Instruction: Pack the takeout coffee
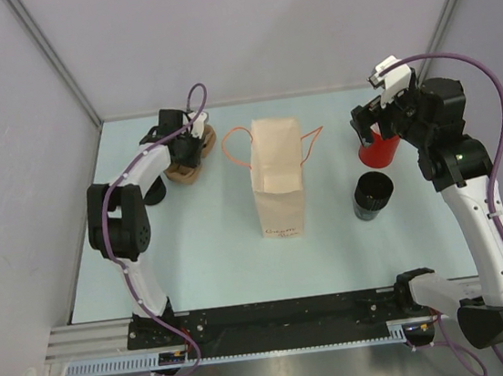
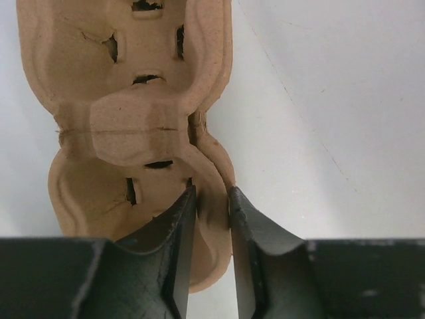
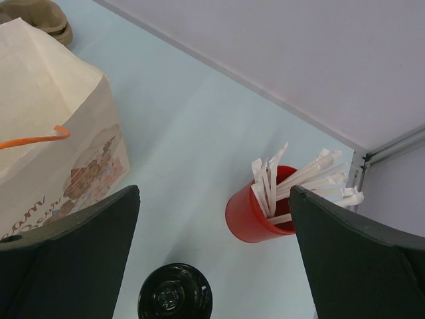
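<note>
the left gripper (image 2: 211, 193) is pinched on the rim of the cardboard cup carrier (image 2: 133, 126) at the far left of the table (image 1: 215, 266). the takeout coffee (image 1: 154, 193) stands just beside the carrier, on its near side, partly hidden under the left forearm. the right gripper (image 3: 214, 199) hangs spread wide above the red cup of sticks (image 3: 249, 216), beyond the paper bag (image 1: 279, 185), well apart from the coffee.

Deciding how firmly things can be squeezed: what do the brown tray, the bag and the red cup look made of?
Brown tray: moulded paper pulp, matte and fibrous, with torn-looking slots. Bag: thin cream paper, creased, printed. Red cup: probably smooth plastic, slightly glossy; could be coated paper.
</note>
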`<action>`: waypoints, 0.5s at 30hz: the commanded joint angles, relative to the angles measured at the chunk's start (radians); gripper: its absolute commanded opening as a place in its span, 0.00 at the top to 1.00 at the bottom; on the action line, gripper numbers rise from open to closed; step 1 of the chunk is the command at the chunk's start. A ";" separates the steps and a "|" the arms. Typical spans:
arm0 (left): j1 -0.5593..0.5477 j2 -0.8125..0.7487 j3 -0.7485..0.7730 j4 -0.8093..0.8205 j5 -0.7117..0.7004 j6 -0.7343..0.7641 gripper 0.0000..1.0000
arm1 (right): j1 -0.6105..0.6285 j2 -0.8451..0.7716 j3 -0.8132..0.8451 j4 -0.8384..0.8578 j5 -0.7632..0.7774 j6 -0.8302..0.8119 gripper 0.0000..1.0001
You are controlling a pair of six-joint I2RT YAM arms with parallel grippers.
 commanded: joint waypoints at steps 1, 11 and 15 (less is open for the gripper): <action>-0.004 -0.002 -0.002 0.036 -0.018 0.007 0.70 | -0.005 -0.025 -0.002 0.034 -0.015 0.018 0.00; -0.004 -0.044 0.030 0.029 -0.027 -0.001 0.83 | -0.005 -0.023 -0.001 0.041 -0.023 0.022 0.00; -0.004 -0.071 0.041 0.026 -0.033 -0.002 0.85 | -0.005 -0.026 -0.002 0.041 -0.023 0.024 0.00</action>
